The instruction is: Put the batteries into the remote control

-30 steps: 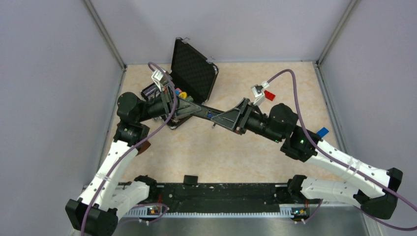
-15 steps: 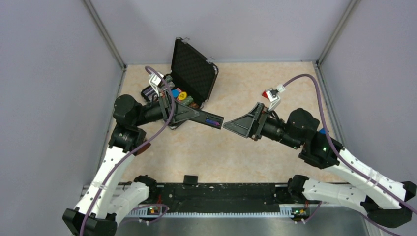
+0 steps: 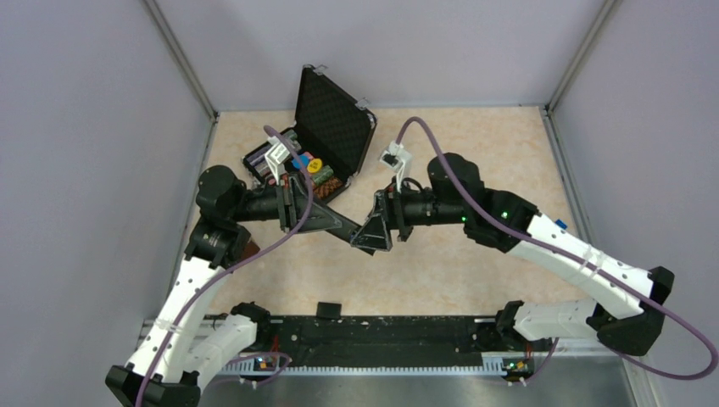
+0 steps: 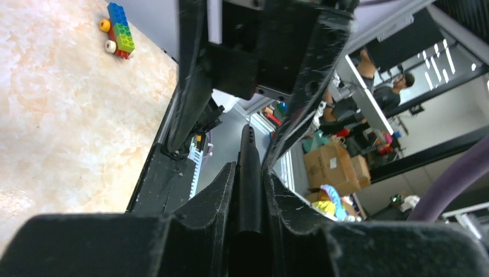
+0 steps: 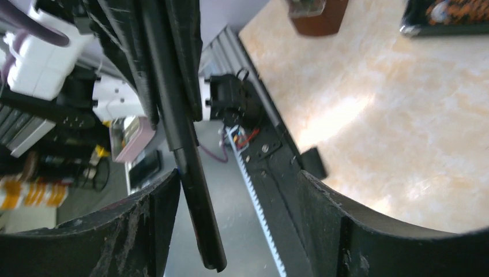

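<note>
From above, the left gripper and right gripper meet nose to nose over the counter, just in front of the open black case, with the remote running between them, up off the counter. Left wrist cam: the left jaws are clamped tight on the remote, seen edge-on, and the right gripper straddles its far end; can't tell if it touches. Some toy bricks lie on the counter. Right wrist cam: the right jaws are spread wide, the remote poking through the gap, nearer one finger. A small black cover lies well clear of the case.
</note>
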Controlling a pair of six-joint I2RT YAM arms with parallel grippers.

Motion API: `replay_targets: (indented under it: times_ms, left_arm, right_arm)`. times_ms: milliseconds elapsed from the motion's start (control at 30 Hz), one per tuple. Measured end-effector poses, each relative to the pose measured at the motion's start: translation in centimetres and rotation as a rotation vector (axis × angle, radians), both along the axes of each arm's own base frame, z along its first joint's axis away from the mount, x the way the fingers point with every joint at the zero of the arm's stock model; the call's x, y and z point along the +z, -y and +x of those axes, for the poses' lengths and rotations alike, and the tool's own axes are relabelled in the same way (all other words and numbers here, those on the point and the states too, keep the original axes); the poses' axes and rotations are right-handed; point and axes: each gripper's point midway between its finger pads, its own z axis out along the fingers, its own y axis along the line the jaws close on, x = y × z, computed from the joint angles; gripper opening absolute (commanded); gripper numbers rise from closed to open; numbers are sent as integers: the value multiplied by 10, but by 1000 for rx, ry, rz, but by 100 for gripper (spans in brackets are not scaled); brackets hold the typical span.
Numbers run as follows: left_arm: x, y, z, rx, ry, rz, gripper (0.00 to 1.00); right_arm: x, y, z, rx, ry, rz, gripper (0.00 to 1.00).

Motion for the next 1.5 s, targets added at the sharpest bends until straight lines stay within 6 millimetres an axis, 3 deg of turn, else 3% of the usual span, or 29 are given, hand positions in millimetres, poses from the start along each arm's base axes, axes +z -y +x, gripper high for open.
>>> replay_targets:
  times_ms: [100, 333, 533, 633, 733, 767, 833, 967, 1067, 1167, 1267, 1367, 1500]
  left_arm:
    - [-2, -1, -10, -40, 55, 7, 0]
    - [-3, -1, -23, -94, 119, 9, 0]
    - [-3, -1, -25, -104, 138, 10, 0]
    - [-3, -1, -25, -104, 148, 10, 0]
    - [-4, -1, -24, -103, 152, 11, 3]
    - [-5, -1, -24, -103, 149, 13, 9]
    - [-8, 0, -21, -88, 143, 21, 32]
    - [-9, 0, -20, -77, 103, 25, 60]
    - [-7, 1, -17, -54, 83, 22, 67]
    - [-5, 2, -8, 6, 39, 12, 66]
    - [-8, 3, 5, 85, -11, -12, 53]
    - [-23, 4, 18, 158, -89, -47, 44]
    - [-47, 5, 35, 243, -215, -78, 42]
  right_arm:
    - [-15, -7, -8, 78, -29, -35, 63]
    - [-4, -6, -37, 244, -37, 29, 58]
    - [-2, -9, -45, 310, -53, 46, 59]
    - [-8, -14, -44, 318, -71, 36, 50]
    - [-18, -20, -41, 320, -92, 25, 30]
    - [-21, -21, -41, 320, -102, 21, 18]
    - [-23, -23, -42, 333, -117, 28, 0]
    - [-22, -27, -41, 335, -116, 59, 0]
    - [-30, -31, -37, 308, -134, 70, 0]
    - [-33, -36, -31, 274, -150, 100, 0]
    - [-36, -39, -27, 239, -176, 134, 0]
    - [-38, -43, -21, 195, -208, 162, 0]
    - [-42, -47, -6, 112, -238, 199, 0]
